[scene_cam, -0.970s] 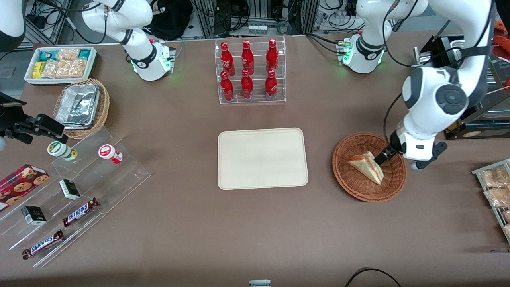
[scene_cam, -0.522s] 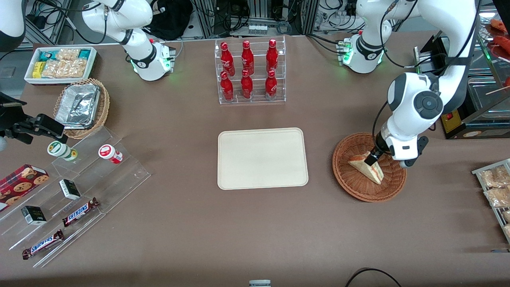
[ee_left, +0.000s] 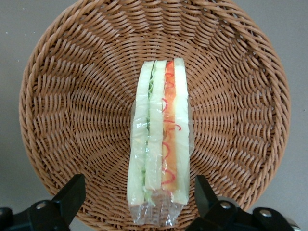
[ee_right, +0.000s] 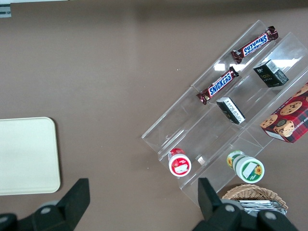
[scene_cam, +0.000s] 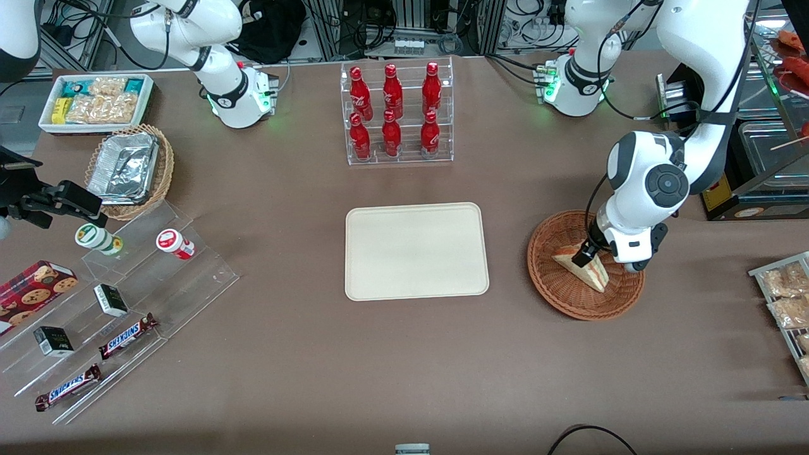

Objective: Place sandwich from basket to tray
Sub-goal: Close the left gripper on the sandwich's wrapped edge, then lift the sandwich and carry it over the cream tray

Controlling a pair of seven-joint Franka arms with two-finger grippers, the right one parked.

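While the left arm's gripper hangs low over the wicker basket, its black fingers are spread apart, one on each side of the wrapped sandwich, not yet touching it as far as the wrist view shows. Jaws released, nothing held.

Sandwich lies inside the reddish-brown basket, standing on edge in clear film, with white bread, green filling on one side and orange-red filling on the other. From the front, the gripper covers the sandwich end farther from the camera; the pale wedge tip points toward the camera.

Cream tray sits flat at the middle of the brown table, well apart from the basket, which is toward the working arm's end. Two rounded corners of the tray show in the right wrist view.

Farther from the front camera than the tray, a clear rack holds six red bottles. Toward the parked arm's end: a clear stepped display with two Snickers bars, small dark boxes, a cookie box and two small capped jars; a foil-lined wicker basket; a white bin of snack packets. Snack bags on a tray sit at the working arm's table edge.
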